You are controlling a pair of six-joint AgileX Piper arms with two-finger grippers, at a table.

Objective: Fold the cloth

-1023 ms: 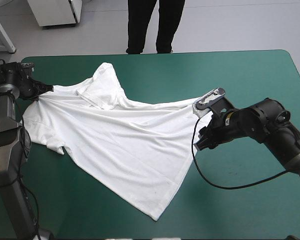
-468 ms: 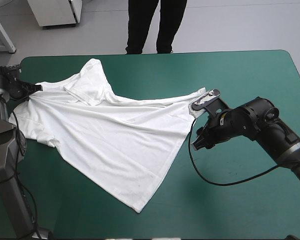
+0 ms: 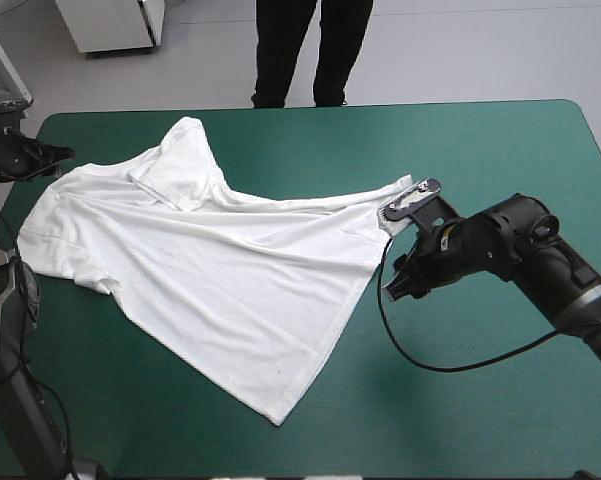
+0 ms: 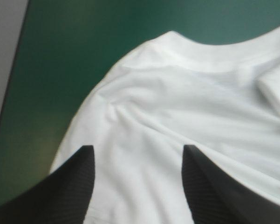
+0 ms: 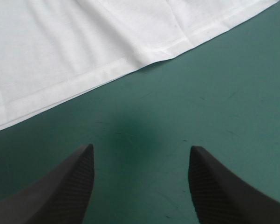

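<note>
The T-shirt (image 3: 210, 270) lies spread, lightly wrinkled, on the teal-green cover (image 3: 480, 400). One sleeve (image 3: 180, 160) is folded over at the shirt's far side, and a hem corner (image 3: 277, 418) points toward the near side. The left gripper (image 4: 137, 149) hangs at the shirt's left shoulder, fingers spread, white fabric under and between them, none pinched. The right gripper (image 5: 140, 149) sits just off the shirt's right edge, fingers also spread over bare cover, the hem lying just ahead of them.
</note>
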